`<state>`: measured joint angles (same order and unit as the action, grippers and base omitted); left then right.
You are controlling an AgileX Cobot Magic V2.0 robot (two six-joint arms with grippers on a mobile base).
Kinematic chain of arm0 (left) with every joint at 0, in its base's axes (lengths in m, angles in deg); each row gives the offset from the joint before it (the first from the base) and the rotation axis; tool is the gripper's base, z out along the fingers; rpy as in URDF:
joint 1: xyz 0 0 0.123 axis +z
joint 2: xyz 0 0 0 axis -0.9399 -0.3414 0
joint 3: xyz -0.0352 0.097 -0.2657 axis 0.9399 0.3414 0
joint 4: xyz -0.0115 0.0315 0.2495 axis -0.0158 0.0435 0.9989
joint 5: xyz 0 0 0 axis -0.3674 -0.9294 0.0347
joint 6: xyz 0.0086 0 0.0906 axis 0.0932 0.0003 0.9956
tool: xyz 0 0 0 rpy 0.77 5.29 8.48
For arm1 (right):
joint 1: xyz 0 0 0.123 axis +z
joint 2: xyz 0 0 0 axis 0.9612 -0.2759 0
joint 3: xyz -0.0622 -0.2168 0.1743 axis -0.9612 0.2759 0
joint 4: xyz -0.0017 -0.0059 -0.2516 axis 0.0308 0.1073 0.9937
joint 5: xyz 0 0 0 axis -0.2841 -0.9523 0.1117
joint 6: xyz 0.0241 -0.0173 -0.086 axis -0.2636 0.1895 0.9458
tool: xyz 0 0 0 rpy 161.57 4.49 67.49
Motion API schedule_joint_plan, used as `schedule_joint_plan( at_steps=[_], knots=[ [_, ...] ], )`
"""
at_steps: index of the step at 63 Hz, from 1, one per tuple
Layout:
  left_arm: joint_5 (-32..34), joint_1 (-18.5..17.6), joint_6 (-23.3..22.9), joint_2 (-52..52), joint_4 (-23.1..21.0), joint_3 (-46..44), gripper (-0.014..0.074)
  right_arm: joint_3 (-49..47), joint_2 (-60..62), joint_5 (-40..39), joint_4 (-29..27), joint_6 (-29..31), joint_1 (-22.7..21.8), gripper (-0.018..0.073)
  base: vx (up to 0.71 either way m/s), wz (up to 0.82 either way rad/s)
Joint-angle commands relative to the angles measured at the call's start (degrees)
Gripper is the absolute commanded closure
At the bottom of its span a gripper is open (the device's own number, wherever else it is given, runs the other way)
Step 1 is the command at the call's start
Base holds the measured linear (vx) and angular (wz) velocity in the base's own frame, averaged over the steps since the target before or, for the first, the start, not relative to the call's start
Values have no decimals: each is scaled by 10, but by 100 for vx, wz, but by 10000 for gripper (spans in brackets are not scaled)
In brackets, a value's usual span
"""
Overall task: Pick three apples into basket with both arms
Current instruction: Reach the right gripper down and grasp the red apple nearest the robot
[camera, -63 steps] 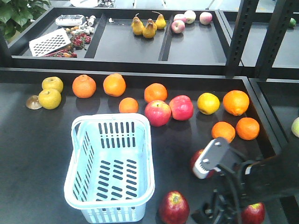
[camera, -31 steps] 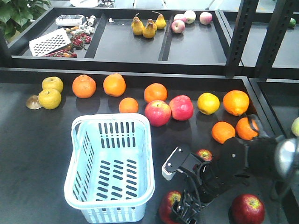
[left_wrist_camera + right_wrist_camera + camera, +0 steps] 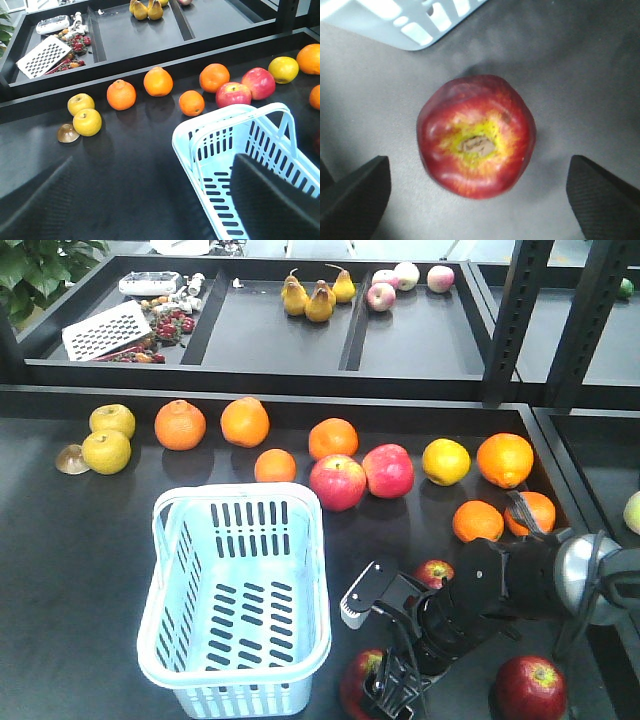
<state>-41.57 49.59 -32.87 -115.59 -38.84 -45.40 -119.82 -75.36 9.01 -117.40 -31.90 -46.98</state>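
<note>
A pale blue rectangular plastic basket (image 3: 240,515) with slotted sides stands empty on a black desk (image 3: 80,570), left of centre in the front view, with its loop handle standing up near the far rim.

Three dark maroon-red apples lie on the desk to its right, none of them in the basket. The nearest apple (image 3: 358,680) sits just beside the basket's near right corner and is partly hidden by the black jointed right arm (image 3: 500,590), which reaches in from the right edge and bends down over it. A smaller dark red apple with a yellowish blush (image 3: 434,572) lies just behind that arm. The third dark red apple (image 3: 532,687) rests near the bottom right, well apart from the basket.

The right wrist view looks straight down on the nearest apple (image 3: 476,136), stem end up, with a yellow-green patch around the stem. The right fingers (image 3: 355,192) are spread wide, one on each side of the apple and clear of it. A corner of the basket (image 3: 395,20) shows at the upper left of that view.

In the left wrist view the left fingers (image 3: 45,200) show as two blurred dark shapes set apart, holding nothing. One hangs over the bare desk and the other over the basket (image 3: 210,150).

A row of round oranges (image 3: 245,422), two brighter pink-red apples (image 3: 338,482) and some yellow fruit (image 3: 107,451) lines the back of the desk.
</note>
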Motion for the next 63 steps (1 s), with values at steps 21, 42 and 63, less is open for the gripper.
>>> schedule_joint_plan(
  at_steps=[21,42,63],
  knots=[
    [35,1,-6,0,1,-16,6,-42,-30,8,-11,6,-1,-96,0,0],
    [35,1,-6,0,1,-16,6,-40,-55,8,-11,6,-1,-13,0,0],
    [35,1,-6,0,1,-16,6,-40,-54,15,-11,6,-1,223,0,0]
  ],
)
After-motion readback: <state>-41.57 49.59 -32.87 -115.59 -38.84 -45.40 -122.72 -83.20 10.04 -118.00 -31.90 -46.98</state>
